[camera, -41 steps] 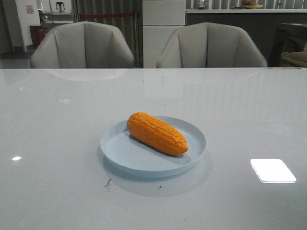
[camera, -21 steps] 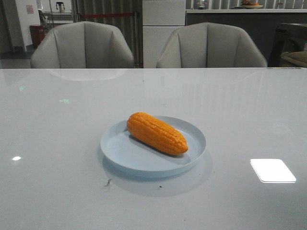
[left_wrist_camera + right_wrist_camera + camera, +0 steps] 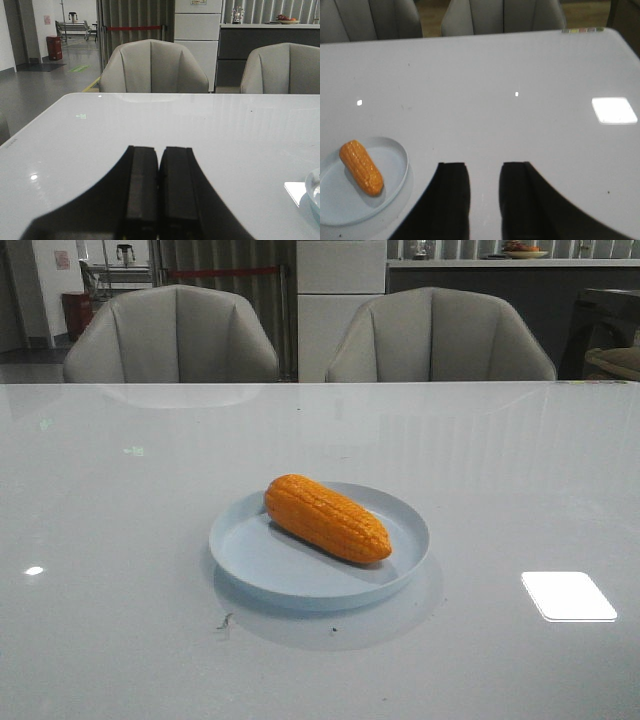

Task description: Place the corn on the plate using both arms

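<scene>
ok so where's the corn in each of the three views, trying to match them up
Front view: the corn lies in the middle of the picture, on the plate, tapered end toward the right.
Left wrist view: not in it; only a sliver of the plate's rim shows at the right edge.
Right wrist view: lower left corner, on the plate.
Shared landmark: the plate.

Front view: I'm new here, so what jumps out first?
A bright orange corn lies slantwise in a pale blue plate at mid-table, the only colour there. Two grey chairs stand behind the table. No arm shows here; wrist views show the left pincer shut, the right pincer open.
</scene>
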{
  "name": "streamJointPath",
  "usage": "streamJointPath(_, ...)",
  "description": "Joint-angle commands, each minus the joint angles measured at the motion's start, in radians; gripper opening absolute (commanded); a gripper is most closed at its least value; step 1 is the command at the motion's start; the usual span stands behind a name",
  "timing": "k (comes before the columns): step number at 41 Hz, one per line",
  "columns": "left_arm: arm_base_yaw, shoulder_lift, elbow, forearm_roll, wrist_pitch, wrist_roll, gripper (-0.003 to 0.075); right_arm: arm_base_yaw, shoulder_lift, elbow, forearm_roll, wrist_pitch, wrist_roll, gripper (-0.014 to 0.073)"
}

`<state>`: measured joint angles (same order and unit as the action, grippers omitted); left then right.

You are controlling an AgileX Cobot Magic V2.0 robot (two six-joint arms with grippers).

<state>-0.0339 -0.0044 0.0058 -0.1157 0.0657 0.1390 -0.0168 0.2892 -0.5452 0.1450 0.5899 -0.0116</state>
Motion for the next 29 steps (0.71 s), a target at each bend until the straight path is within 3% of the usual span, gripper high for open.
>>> streamJointPath(1,0.001,-0.018,0.038,-0.011,-0.079,-0.009,0.0089,-0.005,-0.081,0.038,-0.004,-0.175,-0.001,0.0192)
streamJointPath(11,0.001,-0.018,0.038,-0.011,-0.079,-0.009,0.0089,-0.005,-0.284,0.181,-0.004,-0.309,-0.001,0.0053)
streamJointPath(22,0.001,-0.018,0.038,-0.011,-0.079,-0.009,0.0089,-0.005,-0.318,0.41,-0.004,-0.614,-0.001,0.0054)
streamJointPath(29,0.001,-0.018,0.038,-0.011,-0.079,-0.009,0.0089,-0.005,-0.318,0.553,-0.004,-0.698,-0.001,0.0054)
